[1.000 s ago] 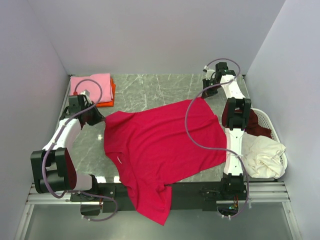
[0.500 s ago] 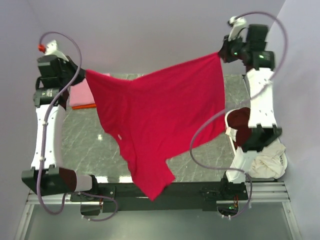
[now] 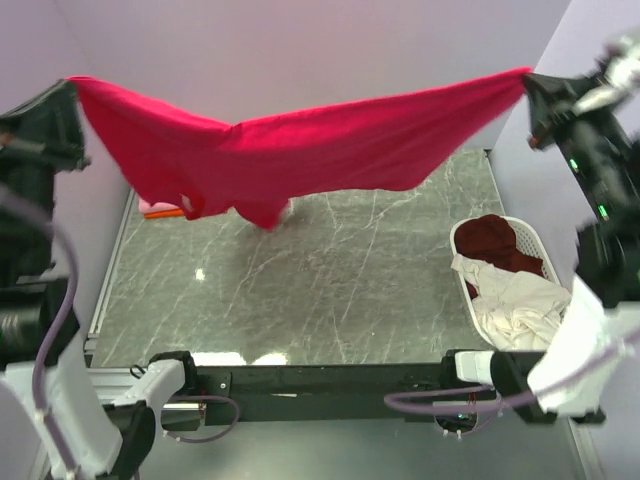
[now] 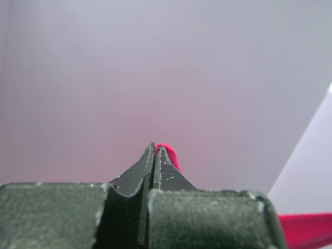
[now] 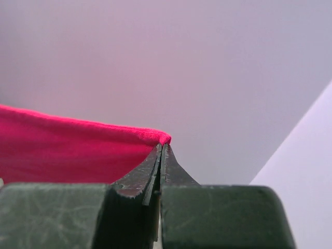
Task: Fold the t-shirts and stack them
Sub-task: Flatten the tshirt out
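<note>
Left claw (image 4: 155, 156) and right claw (image 5: 161, 155) each pinch shut on an edge of the crimson t-shirt (image 3: 320, 150); stretched high above the surface (image 3: 330, 290), it is likely being spread for laying flat

You had plain pale walls (image 3: 330, 40) around a grey veined marble tabletop (image 3: 330, 290), light glinting near its front edge.

**No legible writing**

No word, brand, number or sign can be read in any of the three views. The crimson t-shirt (image 3: 300, 150) shows only plain fabric on the side that faces the cameras, and its surface carries no print that can be made out.
</note>
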